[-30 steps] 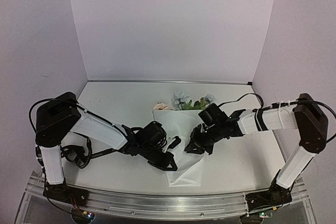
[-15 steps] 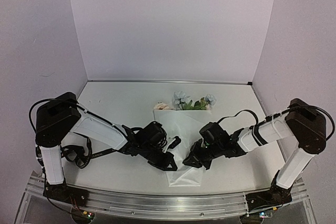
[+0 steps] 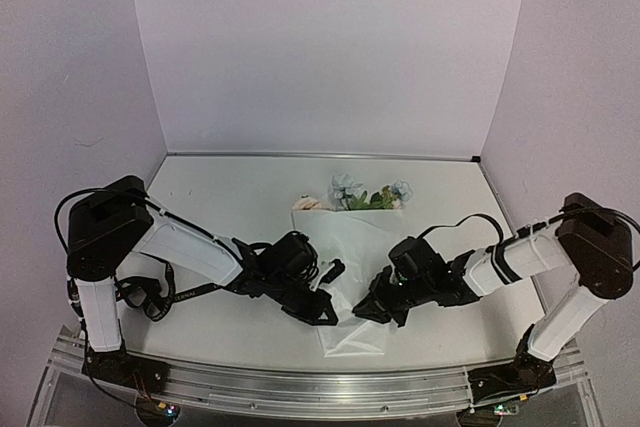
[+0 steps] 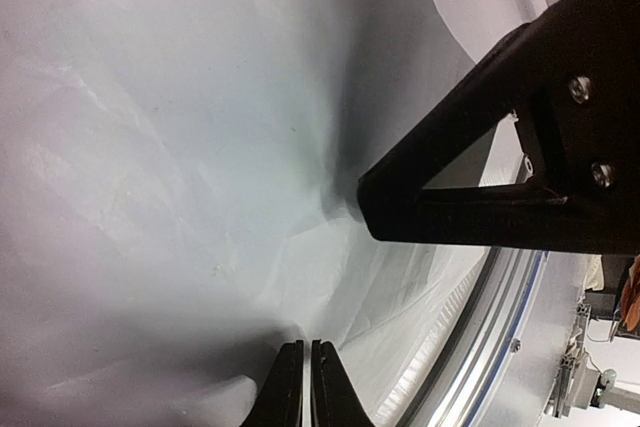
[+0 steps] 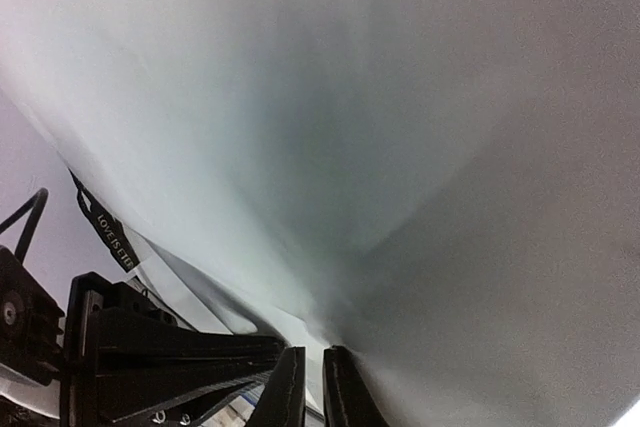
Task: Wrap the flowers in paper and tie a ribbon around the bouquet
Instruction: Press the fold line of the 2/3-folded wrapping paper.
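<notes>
The white paper point(image 3: 350, 247) lies folded over the flowers point(image 3: 345, 190), whose cream-pink and pale blue blooms and green leaves stick out at its far end. At the paper's narrow near end, my left gripper point(image 3: 326, 313) and right gripper point(image 3: 366, 309) face each other. The left gripper point(image 4: 305, 387) is shut on a thin edge of paper point(image 4: 180, 147). The right gripper point(image 5: 313, 387) also pinches a fold of paper point(image 5: 350, 127). A stretch of black lettered ribbon point(image 5: 108, 232) shows beside the paper in the right wrist view.
An aluminium rail point(image 3: 300, 387) runs along the table's near edge, just below the paper's tip. Loose black cables point(image 3: 145, 297) hang by the left arm's base. Pale walls close the table at the back and sides.
My right arm has moved toward the near edge with its hold on the paper, pulling the right flap lower. The left arm has stayed put.
</notes>
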You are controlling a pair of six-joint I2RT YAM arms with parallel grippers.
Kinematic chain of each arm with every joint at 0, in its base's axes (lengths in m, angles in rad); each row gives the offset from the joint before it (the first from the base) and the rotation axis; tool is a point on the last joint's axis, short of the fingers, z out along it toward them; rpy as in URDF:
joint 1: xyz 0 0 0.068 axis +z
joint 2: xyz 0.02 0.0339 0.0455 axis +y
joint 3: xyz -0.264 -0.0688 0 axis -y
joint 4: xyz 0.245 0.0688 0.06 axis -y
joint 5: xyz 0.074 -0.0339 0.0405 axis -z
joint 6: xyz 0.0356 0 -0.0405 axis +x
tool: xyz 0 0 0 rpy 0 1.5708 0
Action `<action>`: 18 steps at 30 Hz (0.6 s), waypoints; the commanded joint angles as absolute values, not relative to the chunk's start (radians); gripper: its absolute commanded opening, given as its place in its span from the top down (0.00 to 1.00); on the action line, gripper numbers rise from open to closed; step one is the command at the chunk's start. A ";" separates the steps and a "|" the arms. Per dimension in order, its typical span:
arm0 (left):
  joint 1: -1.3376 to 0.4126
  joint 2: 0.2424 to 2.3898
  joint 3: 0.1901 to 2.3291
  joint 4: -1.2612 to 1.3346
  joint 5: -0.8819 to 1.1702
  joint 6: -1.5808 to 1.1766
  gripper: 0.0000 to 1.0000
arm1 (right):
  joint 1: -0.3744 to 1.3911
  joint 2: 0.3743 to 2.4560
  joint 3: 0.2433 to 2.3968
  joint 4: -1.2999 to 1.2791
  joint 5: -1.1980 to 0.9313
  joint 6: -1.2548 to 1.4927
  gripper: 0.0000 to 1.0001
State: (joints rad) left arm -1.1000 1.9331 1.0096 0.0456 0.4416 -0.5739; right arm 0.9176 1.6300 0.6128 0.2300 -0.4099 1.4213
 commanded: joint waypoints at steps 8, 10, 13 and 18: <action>-1.102 1.856 1.014 0.051 0.421 -0.539 0.94 | 0.941 1.535 0.631 0.051 -0.399 1.311 0.92; -1.101 1.855 1.014 0.051 0.420 -0.540 0.94 | 0.942 1.554 0.626 0.051 -0.394 1.305 0.92; -1.102 1.853 1.009 0.051 0.420 -0.540 0.94 | 0.941 1.588 0.615 0.053 -0.380 1.297 0.92; -1.088 1.839 0.977 0.067 0.414 -0.550 0.94 | 0.942 1.609 0.600 0.061 -0.365 1.300 0.92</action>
